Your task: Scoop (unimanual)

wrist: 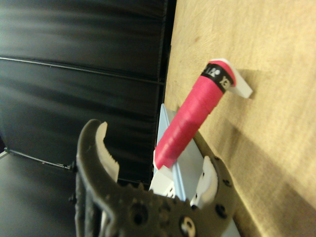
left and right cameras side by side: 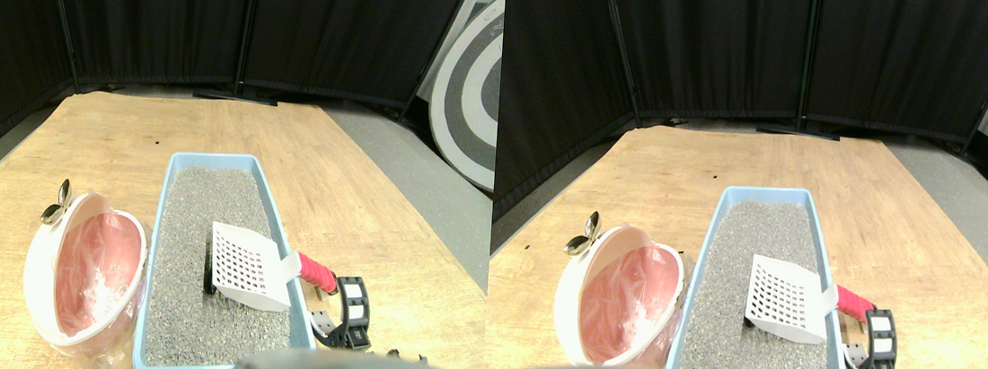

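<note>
Looking along the claw: we saw its two dark jaws spread wide apart in the wrist view, with nothing between them.
Claw (left and right cameras side by side: 353, 306): it sat at the lower right of the stereo view, just off the end of the handle, and we judged it open and empty-handed.
Handle (wrist: 190, 121): wrapped in red tape with a black band near its white tip, it passed between the spread jaws in the wrist view without either jaw closing on it.
Scoop (left and right cameras side by side: 248, 266): we found the white slotted scoop lying tilted in the tray, its blade on the litter and its red handle sticking out over the tray's right wall toward the claw.
Tray (left and right cameras side by side: 176, 165): a light blue rectangular box, filled with grey litter (left and right cameras side by side: 200, 211), it stood lengthwise on the bench.
Dark item (left and right cameras side by side: 208, 272): a small dark shape showed at the scoop's left edge; we could not tell what it was.
Bin (left and right cameras side by side: 39, 265): a white round container with a pink liner stood open at the top, touching the tray's left wall.
Bench (left and right cameras side by side: 102, 125): light wood, with black curtains behind it.
</note>
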Tool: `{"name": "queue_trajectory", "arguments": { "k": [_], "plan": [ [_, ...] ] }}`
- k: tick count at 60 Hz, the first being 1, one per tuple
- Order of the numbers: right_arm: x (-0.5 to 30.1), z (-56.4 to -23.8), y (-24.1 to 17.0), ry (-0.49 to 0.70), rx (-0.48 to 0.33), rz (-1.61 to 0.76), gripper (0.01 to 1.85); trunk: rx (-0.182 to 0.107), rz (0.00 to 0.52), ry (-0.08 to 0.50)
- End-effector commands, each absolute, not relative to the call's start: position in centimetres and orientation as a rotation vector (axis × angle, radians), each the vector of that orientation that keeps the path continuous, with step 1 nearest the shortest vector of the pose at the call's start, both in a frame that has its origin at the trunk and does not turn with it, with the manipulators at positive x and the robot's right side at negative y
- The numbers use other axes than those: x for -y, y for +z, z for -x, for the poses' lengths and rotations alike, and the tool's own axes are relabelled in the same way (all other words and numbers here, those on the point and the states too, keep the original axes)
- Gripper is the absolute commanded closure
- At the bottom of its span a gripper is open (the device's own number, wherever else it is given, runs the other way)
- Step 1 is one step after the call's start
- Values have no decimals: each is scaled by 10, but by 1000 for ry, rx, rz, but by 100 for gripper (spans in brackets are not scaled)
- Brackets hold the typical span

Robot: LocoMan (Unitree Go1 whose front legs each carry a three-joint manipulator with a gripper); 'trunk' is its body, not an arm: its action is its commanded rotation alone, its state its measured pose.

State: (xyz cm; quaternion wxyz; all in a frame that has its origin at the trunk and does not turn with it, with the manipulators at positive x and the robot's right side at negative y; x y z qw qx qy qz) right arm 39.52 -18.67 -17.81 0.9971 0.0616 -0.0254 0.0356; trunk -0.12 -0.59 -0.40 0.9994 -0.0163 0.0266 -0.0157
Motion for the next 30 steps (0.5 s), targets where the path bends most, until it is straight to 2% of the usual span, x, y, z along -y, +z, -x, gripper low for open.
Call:
{"name": "queue_trajectory", "arguments": {
  "k": [1,30],
  "plan": [
    [190,-399,-176,86,68,-130,97,-64,61,-28],
    [207,-420,-194,56,41,-197,97,-72,56,-33]
  ]
}}
